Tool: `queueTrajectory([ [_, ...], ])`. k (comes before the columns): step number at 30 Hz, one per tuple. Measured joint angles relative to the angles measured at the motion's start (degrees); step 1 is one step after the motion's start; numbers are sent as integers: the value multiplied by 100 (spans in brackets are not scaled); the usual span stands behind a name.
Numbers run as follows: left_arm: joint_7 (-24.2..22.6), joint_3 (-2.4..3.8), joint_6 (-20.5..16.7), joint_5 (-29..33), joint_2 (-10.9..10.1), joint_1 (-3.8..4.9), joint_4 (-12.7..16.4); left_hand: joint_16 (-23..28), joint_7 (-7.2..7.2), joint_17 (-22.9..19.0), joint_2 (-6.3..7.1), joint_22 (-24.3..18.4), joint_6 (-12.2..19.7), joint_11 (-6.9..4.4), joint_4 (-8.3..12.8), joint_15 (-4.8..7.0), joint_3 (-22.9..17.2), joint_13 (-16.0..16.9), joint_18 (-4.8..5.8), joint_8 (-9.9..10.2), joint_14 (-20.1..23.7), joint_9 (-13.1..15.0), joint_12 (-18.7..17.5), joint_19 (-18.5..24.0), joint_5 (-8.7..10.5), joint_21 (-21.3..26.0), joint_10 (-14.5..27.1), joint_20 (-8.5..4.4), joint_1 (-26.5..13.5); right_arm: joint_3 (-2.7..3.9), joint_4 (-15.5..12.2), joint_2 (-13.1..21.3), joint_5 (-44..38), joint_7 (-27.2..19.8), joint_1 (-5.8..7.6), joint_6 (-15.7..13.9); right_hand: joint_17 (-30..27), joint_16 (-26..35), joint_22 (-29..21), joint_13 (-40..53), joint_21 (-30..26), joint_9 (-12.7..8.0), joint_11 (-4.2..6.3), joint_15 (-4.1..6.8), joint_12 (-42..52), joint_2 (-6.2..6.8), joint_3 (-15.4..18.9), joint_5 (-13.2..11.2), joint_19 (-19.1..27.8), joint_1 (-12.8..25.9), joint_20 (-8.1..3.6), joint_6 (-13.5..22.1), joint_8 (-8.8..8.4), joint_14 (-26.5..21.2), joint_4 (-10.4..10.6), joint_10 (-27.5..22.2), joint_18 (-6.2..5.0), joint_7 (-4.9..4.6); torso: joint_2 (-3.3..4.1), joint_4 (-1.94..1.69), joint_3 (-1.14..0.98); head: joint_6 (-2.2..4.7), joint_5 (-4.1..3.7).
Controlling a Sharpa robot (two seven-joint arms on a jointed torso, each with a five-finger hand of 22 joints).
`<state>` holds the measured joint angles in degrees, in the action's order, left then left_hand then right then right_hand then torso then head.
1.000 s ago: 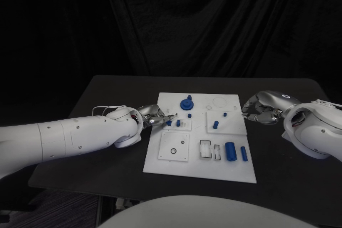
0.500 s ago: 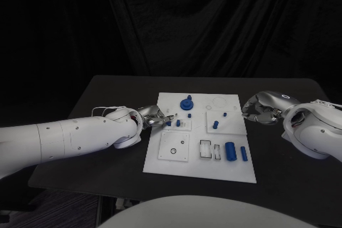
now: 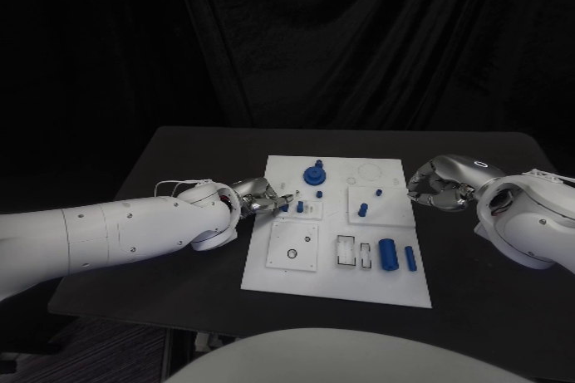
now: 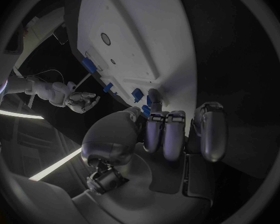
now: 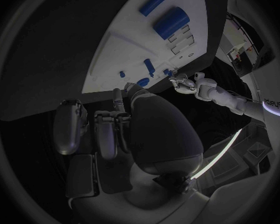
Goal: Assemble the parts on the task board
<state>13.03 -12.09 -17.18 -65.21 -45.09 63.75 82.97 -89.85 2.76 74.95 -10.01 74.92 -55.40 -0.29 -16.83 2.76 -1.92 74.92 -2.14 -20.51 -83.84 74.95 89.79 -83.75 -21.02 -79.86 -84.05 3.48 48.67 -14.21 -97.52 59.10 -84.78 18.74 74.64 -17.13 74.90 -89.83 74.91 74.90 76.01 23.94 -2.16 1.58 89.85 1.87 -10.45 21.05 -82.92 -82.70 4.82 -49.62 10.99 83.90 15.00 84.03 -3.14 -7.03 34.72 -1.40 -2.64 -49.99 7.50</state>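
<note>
I read the task board [image 3: 314, 275] at the centre of the head view, lying flat on the black table [image 3: 179, 159]. My left hand [image 3: 259, 198] sits at the board's left edge, fingertips pinching a small blue part [image 3: 284, 205] just over the board, beside another small blue peg [image 3: 300, 207]. My right hand [image 3: 434, 189] is off the board's right edge, fingers curled in with nothing in them. The blue gear piece [image 3: 314, 175] stands at the board's upper middle; two blue cylinders [image 3: 388, 253] lie at lower right, well apart from both hands.
</note>
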Motion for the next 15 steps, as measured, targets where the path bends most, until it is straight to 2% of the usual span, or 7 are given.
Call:
queueTrajectory([
  [15,-122,-2,-108,0,66,-4,-68,0,-1,-1,-26,-1,43,0,0,0,32,0,0,0,0,0,0,0,0,23,0,0,26,0,-5,12,0,2,-4,4,0,0,0,0,0,-5,0,0,0,0,0,0,0,0,0,0,0,0,0,0,0,0,4,-1,1,0,-9],
])
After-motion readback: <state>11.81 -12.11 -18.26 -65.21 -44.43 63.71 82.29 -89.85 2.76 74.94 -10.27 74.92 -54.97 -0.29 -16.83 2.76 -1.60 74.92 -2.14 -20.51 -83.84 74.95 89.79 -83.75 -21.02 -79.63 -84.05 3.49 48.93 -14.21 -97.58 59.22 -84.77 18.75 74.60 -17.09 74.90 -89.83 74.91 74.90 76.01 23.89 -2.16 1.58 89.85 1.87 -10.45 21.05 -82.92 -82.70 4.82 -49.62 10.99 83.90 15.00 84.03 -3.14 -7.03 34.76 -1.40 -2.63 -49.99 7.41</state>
